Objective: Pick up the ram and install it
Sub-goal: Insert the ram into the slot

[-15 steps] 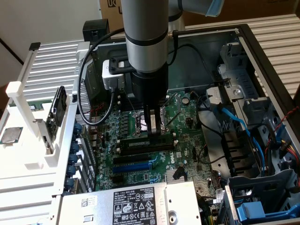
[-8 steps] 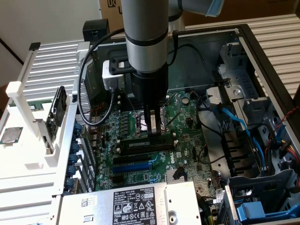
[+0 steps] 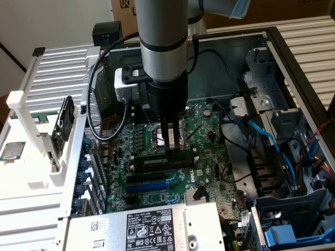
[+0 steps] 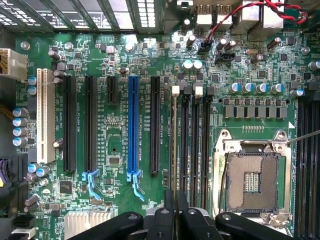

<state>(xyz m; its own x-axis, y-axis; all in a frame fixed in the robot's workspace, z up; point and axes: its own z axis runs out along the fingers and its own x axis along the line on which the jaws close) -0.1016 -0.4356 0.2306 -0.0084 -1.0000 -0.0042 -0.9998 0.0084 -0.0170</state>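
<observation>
In the exterior view, the robot arm [image 3: 162,42] reached straight down into an open computer case [image 3: 272,47], its pincer [image 3: 170,146] lowered to the green motherboard [image 3: 209,157]. The pincer was clenched on the ram [image 3: 154,161], a long dark stick that stood on edge along a memory slot, just beyond the blue expansion slot [image 3: 149,184] as the camera looked. A silver power supply [image 3: 152,230] with a black label lay in the foreground. Blue cables [image 3: 261,133] ran through the drive bay on the exterior view's right, and a white rack [image 3: 31,104] stood outside the case on the exterior view's left.

In the wrist view, the camera looked down the pincer [image 4: 175,205] onto the board. Its two black fingers [image 4: 169,210] met closely around the ram [image 4: 173,145], seen edge-on as a thin strip. The strip lay in line with the outermost of the memory slots [image 4: 195,145], between a black expansion slot [image 4: 155,125] and the empty slots beside it. Whether it was pressed fully home could not be told. The open processor socket [image 4: 252,182] sat just past the memory slots, and the blue expansion slot [image 4: 133,125] lay on the ram's other side.
</observation>
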